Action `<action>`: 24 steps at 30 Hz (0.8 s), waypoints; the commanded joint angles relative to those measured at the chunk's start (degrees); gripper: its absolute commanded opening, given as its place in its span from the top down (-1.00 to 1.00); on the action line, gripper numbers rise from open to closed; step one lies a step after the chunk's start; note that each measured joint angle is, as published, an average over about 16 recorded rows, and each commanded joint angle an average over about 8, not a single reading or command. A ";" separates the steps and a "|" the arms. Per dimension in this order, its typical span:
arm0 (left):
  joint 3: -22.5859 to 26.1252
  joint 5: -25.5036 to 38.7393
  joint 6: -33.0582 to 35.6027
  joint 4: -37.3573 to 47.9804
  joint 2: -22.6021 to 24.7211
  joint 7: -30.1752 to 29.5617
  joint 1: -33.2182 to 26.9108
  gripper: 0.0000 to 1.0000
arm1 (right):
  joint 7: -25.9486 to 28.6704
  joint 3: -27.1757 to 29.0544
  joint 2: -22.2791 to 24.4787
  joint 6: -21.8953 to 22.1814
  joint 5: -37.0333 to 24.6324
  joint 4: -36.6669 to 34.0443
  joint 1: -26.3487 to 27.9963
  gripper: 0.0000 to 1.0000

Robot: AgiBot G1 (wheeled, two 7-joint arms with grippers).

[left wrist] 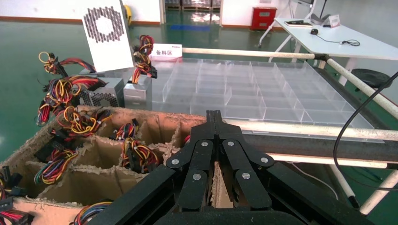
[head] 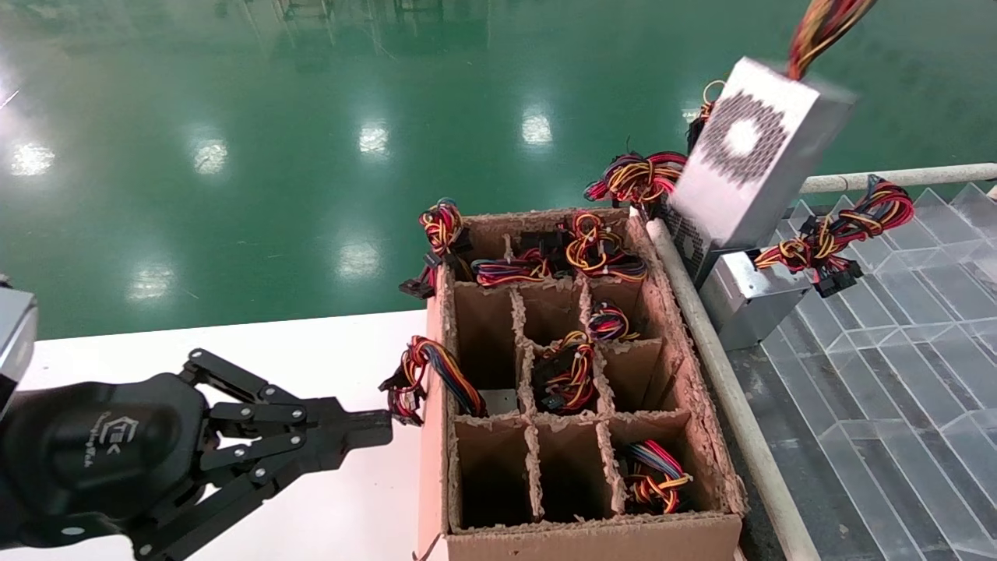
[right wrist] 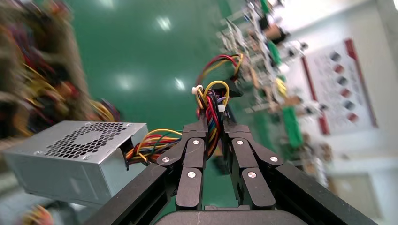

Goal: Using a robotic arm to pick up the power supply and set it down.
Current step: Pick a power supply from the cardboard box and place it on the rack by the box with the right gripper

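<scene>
The power supply (head: 752,160), a silver box with a perforated vent face, hangs tilted in the air above the far right corner of the carton. Its wire bundle (head: 818,27) runs up out of the head view. In the right wrist view my right gripper (right wrist: 213,119) is shut on that red, yellow and orange bundle, and the box (right wrist: 75,157) dangles beside the fingers. The left wrist view shows the box (left wrist: 107,35) in the distance. My left gripper (head: 382,428) is shut and empty, raised by the carton's left wall, with its tips (left wrist: 214,115) pressed together.
The brown carton (head: 592,538) with dividers holds several wire bundles and units. Two more silver units (head: 748,300) sit on the clear plastic tray (head: 880,374) at the right, behind a white rail (head: 724,382). A white tabletop (head: 327,343) lies under the left arm.
</scene>
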 commanded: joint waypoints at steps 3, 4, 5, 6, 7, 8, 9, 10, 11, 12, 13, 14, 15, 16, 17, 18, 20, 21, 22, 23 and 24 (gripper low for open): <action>0.00 0.00 0.00 0.00 0.00 0.00 0.00 1.00 | -2.95 -0.39 0.47 3.61 -4.07 -1.54 0.27 1.00; 0.01 0.00 0.00 0.00 0.00 0.00 0.00 1.00 | -3.46 -0.44 0.59 4.72 -4.85 -2.07 -0.17 1.00; 0.01 0.00 0.00 0.00 0.00 0.00 0.00 1.00 | -3.83 -0.49 0.68 5.73 -5.51 -2.72 -0.62 1.00; 0.01 -0.01 0.00 0.00 0.00 0.00 0.00 1.00 | -4.12 -0.55 0.77 6.62 -6.13 -3.42 -1.04 1.00; 0.01 -0.01 0.00 0.00 0.00 0.00 0.00 1.00 | -4.36 -0.67 0.84 7.44 -6.81 -4.17 -1.45 1.00; 0.01 -0.01 0.00 0.00 0.00 0.01 0.00 1.00 | -4.49 -0.80 0.87 8.14 -7.42 -4.97 -1.82 1.00; 0.01 -0.01 -0.01 0.00 0.00 0.01 0.00 1.00 | -4.55 -0.94 0.90 8.71 -7.95 -5.82 -2.18 1.00; 0.01 -0.01 -0.01 0.00 -0.01 0.01 0.00 1.00 | -4.61 -1.11 0.93 9.15 -8.49 -6.64 -2.48 1.00; 0.01 -0.01 -0.01 0.00 -0.01 0.01 0.00 1.00 | -4.67 -1.26 0.97 9.49 -8.92 -7.40 -2.79 1.00; 0.02 -0.01 -0.01 0.00 -0.01 0.01 0.00 1.00 | -4.69 -1.40 1.04 9.68 -9.21 -8.10 -3.11 1.00; 0.02 -0.01 -0.01 0.00 -0.01 0.01 0.00 1.00 | -4.70 -1.52 1.13 9.76 -9.42 -8.73 -3.43 1.00; 0.02 -0.01 -0.01 0.00 -0.01 0.01 0.00 1.00 | -4.74 -1.63 1.22 9.78 -9.56 -9.28 -3.76 1.00; 0.02 -0.01 -0.01 0.00 -0.01 0.01 0.00 1.00 | -4.78 -1.71 1.36 9.73 -9.58 -9.73 -4.13 1.00; 0.02 -0.01 -0.01 0.00 -0.01 0.01 -0.01 1.00 | -4.82 -1.77 1.53 9.64 -9.54 -10.08 -4.53 1.00; 0.02 -0.01 -0.01 0.00 -0.01 0.01 -0.01 1.00 | -4.84 -1.79 1.74 9.52 -9.41 -10.31 -5.00 1.00; 0.02 -0.02 -0.01 0.00 -0.01 0.01 -0.01 1.00 | -4.79 -1.77 1.97 9.36 -9.17 -10.45 -5.51 1.00; 0.03 -0.02 -0.01 0.00 -0.01 0.01 -0.01 1.00 | -4.68 -1.73 2.44 9.11 -8.64 -10.44 -6.66 1.00; 0.03 -0.02 -0.01 0.00 -0.01 0.01 -0.01 1.00 | -4.59 -1.69 2.66 9.04 -8.34 -10.34 -7.31 1.00; 0.03 -0.02 -0.01 0.00 -0.01 0.01 -0.01 1.00 | -4.44 -1.63 2.86 8.99 -7.99 -10.19 -7.99 1.00; 0.03 -0.02 -0.01 0.00 -0.01 0.01 -0.01 1.00 | -4.30 -1.58 3.04 9.02 -7.68 -10.00 -8.69 1.00; 0.03 -0.02 -0.01 0.00 -0.01 0.02 -0.01 1.00 | -4.12 -1.53 3.17 9.10 -7.37 -9.84 -9.40 1.00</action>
